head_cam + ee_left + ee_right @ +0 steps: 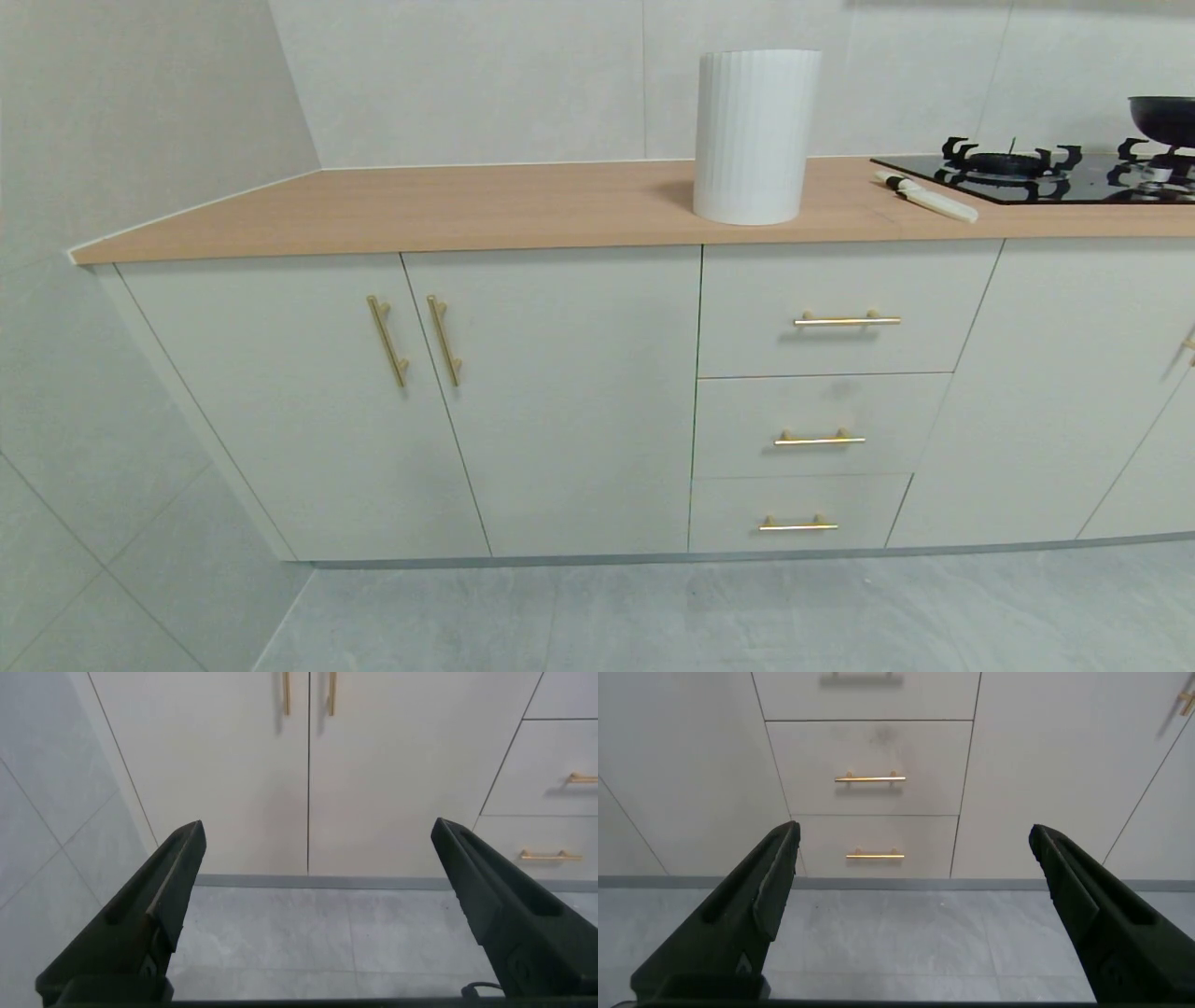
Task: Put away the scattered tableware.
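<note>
We are facing the long wood-grain countertop [467, 205]: the tall white ribbed cylindrical holder [754, 135] is standing right of centre, the black gas hob [1046, 177] is sitting farther right, and the slim cream-handled utensil [924, 196] is lying between them. The left gripper [318, 831] and right gripper [913, 833] are hanging low, jaws spread wide and empty; we are judging they need raising above the counter before reaching.

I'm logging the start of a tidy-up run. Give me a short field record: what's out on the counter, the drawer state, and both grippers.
loose item: white utensil, lying on the countertop by the hob
container: white ribbed cylinder, upright on the countertop
drawers: three, all shut
left gripper: open, empty, facing cabinet doors
right gripper: open, empty, facing the drawers
</note>
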Motion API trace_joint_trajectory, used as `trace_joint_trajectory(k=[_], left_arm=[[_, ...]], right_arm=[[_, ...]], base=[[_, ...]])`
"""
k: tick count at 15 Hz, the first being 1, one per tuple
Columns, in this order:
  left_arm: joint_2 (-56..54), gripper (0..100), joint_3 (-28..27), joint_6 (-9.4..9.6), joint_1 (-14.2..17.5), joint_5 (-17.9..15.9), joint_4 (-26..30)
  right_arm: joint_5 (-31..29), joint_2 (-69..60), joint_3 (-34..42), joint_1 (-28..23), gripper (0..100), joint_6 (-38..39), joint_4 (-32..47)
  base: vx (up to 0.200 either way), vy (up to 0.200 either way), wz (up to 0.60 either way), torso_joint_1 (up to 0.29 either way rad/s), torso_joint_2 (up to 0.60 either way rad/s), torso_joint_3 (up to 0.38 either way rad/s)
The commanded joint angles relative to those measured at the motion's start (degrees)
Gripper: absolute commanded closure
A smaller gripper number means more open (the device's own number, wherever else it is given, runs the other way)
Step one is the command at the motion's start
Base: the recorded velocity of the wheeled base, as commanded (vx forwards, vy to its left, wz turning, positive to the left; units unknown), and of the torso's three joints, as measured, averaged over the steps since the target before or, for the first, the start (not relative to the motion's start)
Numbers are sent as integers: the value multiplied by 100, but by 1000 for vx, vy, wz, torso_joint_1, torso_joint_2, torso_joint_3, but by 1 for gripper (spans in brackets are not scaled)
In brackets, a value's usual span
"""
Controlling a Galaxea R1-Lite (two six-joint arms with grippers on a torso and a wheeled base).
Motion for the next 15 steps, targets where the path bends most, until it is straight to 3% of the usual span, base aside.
trace_joint_trajectory(k=[1, 6, 15], left_arm=[[2, 0, 0, 5, -1, 4, 1], [2, 0, 0, -3, -1, 4, 1], [2, 0, 0, -12, -1, 4, 1]], right_arm=[[22, 25, 0, 0, 0, -14, 7], [30, 25, 0, 0, 0, -14, 7], [30, 25, 0, 0, 0, -6, 7]], base=[[0, 0, 0, 0, 0, 0], [0, 0, 0, 0, 0, 0], [200, 0, 0, 2, 1, 3]])
